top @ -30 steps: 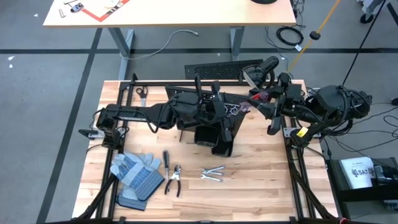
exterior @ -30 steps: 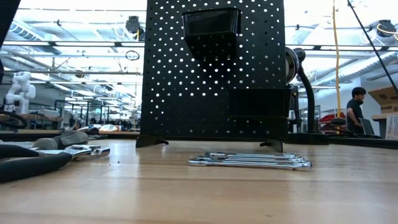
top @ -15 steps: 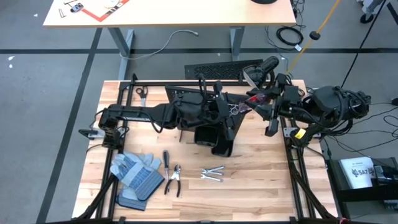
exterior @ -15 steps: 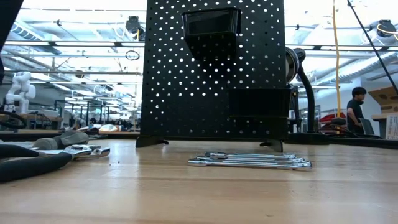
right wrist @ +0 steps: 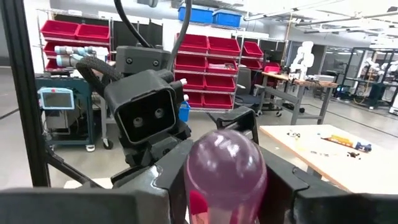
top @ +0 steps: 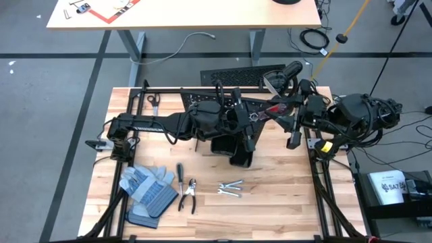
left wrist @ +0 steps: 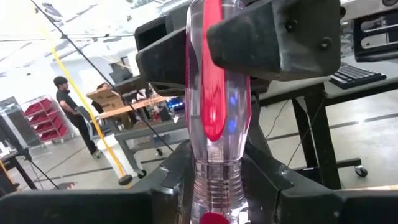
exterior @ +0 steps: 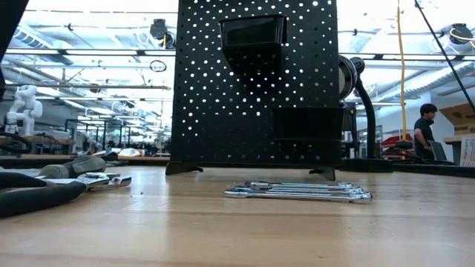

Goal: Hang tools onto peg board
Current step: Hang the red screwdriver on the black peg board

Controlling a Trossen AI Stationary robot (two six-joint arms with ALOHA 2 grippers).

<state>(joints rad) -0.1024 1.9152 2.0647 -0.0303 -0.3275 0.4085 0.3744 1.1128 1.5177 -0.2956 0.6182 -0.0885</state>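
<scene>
Red-handled screwdriver (left wrist: 214, 112) between both arms' jaws above peg board (exterior: 256, 81).

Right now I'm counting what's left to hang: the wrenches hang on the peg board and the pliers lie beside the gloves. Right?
Not quite. The wrenches lie on the table in front of the peg board, not on it; the low view shows this. The pliers do lie beside the gloves.

A grey floor (top: 61, 101) surrounds the wooden table (top: 283, 196), another table (top: 182, 13) stands beyond — red bins (right wrist: 211, 62) (shelved) line the wall.
</scene>
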